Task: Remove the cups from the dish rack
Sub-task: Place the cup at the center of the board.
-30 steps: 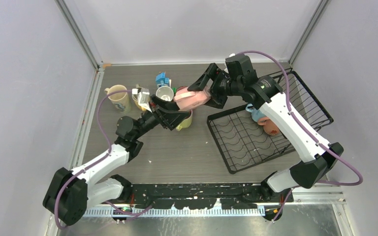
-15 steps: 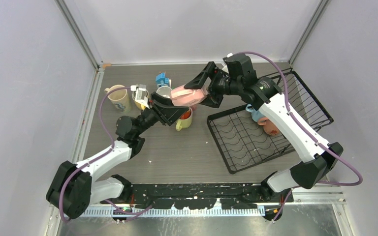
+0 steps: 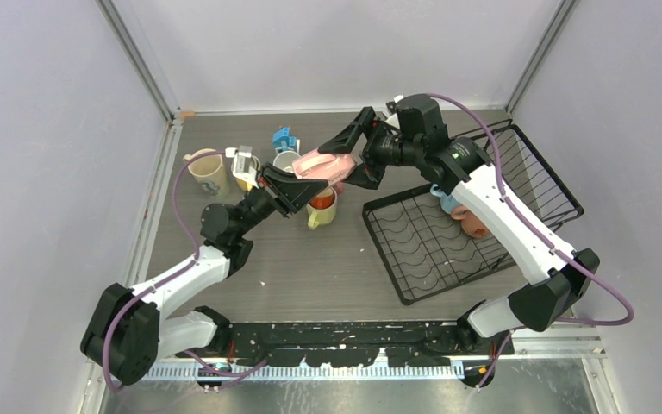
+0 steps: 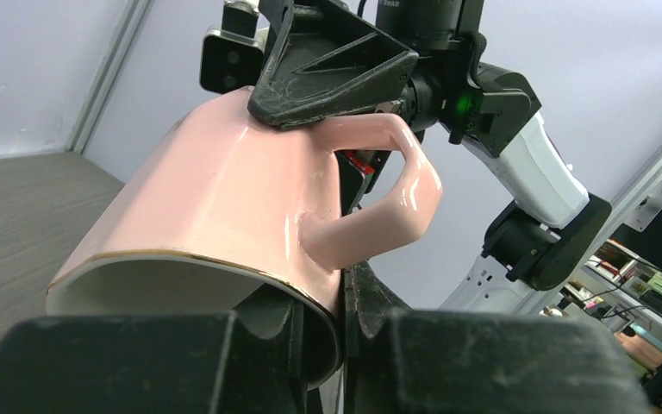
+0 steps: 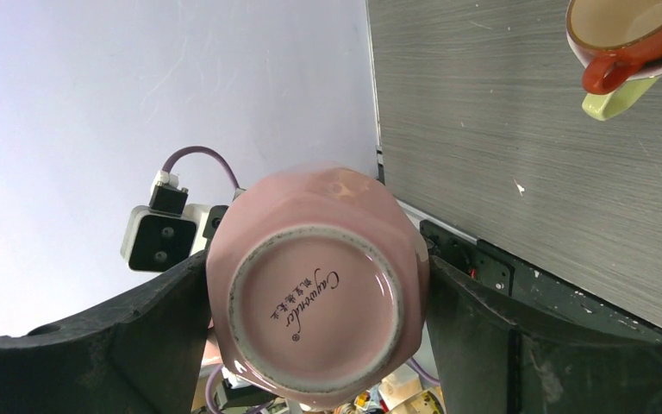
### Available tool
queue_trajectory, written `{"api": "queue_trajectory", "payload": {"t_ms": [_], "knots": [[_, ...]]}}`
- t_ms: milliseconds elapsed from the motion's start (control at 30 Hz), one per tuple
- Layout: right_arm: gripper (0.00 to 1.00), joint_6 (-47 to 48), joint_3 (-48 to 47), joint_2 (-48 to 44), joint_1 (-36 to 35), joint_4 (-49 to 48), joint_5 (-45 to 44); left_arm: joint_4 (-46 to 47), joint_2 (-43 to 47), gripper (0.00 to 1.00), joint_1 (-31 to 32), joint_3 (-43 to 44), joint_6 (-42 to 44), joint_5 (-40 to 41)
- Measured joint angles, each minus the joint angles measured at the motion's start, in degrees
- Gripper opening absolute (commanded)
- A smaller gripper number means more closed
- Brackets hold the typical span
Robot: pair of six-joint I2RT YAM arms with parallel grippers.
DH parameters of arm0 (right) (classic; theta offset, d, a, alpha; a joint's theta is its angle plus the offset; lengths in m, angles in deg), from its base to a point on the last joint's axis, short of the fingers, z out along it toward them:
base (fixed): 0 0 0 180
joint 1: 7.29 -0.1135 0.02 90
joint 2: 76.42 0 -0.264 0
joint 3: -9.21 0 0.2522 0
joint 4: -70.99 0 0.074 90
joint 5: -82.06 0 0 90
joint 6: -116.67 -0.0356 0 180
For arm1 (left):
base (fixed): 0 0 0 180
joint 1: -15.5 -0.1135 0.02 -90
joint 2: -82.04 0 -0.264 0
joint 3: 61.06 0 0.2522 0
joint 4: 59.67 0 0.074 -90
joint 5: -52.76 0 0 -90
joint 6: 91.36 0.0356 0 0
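My left hand (image 4: pixel 342 312) pinches the rim of the pink cup (image 4: pixel 224 194); my right hand (image 5: pixel 315 297) clamps its body.

L pincer (image 3: pixel 303 178) pinched tight, R pincer (image 3: pixel 346 159) clamped wide, both raised, facing nose-to-nose

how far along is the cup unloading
Done: the cream cup and others stand on the table beside the dish rack. In hand: the pink cup, with the left hand shut on its rim and the right hand across its body. Left: a blue cup and a terracotta cup in the rack.
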Motion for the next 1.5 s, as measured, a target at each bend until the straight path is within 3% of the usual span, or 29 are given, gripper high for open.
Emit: {"api": "queue_trajectory", "payload": {"t_ms": [33, 200, 300, 700, 1000, 1300, 1500], "knots": [[0.35, -0.39, 0.17, -0.02, -0.04, -0.31, 0.09, 0.09, 0.02, 0.00, -0.02, 0.02, 0.02, 0.00], [0.83, -1.20, 1.03, -0.28, -0.02, -0.94, 0.11, -0.96, 0.48, 0.00, -0.02, 0.04, 0.04, 0.17], [0.99, -1.38, 1.29, -0.48, -0.04, -1.20, 0.11, -2.71, 1.73, 0.00, 0.02, 0.04, 0.50, 0.44], [1.00, 2.69, 1.42, -2.25, -0.09, -1.92, -3.63, -16.04, 9.31, 0.00, 0.04, -0.02, 4.44, 5.01], [1.00, 7.30, 1.42, -5.92, -0.09, 0.07, -8.35, -33.59, 17.31, 0.00, 0.04, 0.00, 8.28, 10.93], [1.00, 12.57, 1.42, -8.96, -0.09, 4.44, -13.05, -70.53, 27.69, 0.00, 0.09, 6.73, 14.58, 27.30], [1.00, 15.06, 1.42, -10.84, -0.09, 6.08, -15.32, -91.52, 28.26, 0.00, 0.09, 14.19, 15.21, 41.53]]}}
